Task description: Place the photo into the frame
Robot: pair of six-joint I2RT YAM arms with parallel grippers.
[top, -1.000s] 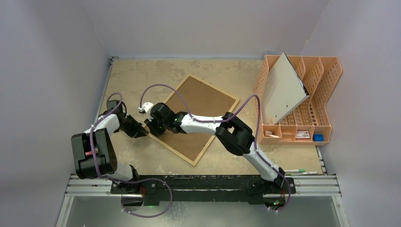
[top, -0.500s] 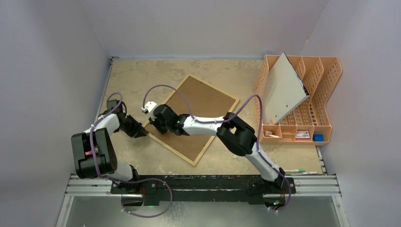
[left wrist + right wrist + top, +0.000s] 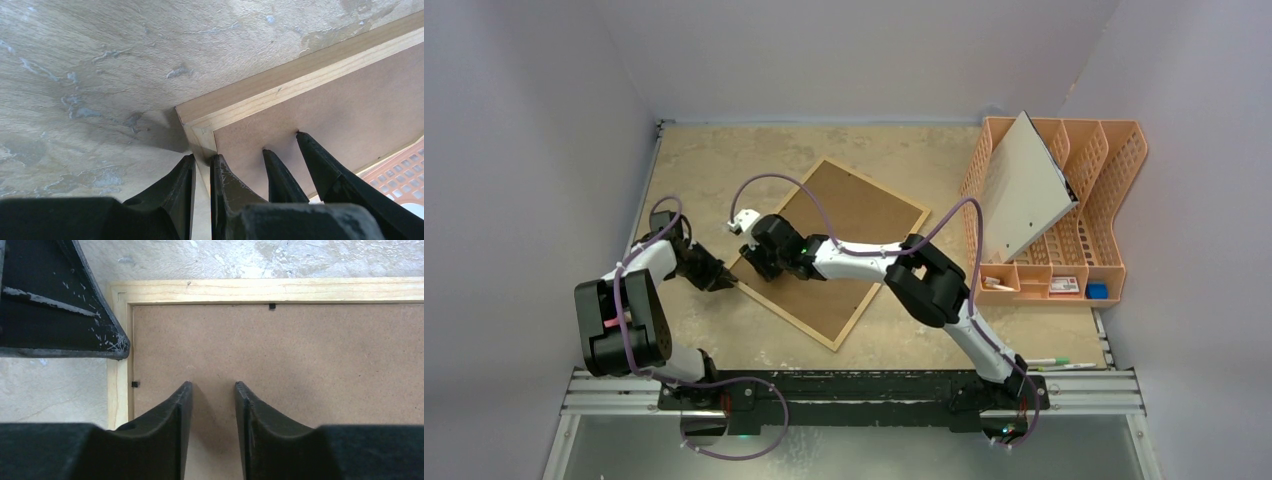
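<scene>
1. The frame [image 3: 854, 215] lies back-up and askew on the tabletop [image 3: 714, 160], with its brown fibreboard showing.
2. At the frame's left corner, the left gripper [image 3: 202, 162] pinches the wood rail between nearly closed fingers.
3. Just inside that corner, the right gripper [image 3: 212, 387] sits over the backing, slightly parted and holding nothing.
4. Right of the frame and farther back, an orange file rack [image 3: 1114, 200] holds a grey-white board [image 3: 1022, 190].

The frame [image 3: 832, 250] lies back-up on the desk [image 3: 704, 170]. At the frame's left corner the left tool [image 3: 201, 159] straddles its rail, and the right tool [image 3: 212, 385] is over its back, just beside. Right of the frame stands a file rack [image 3: 1114, 200], with a board [image 3: 1022, 190] leaning in it.
</scene>
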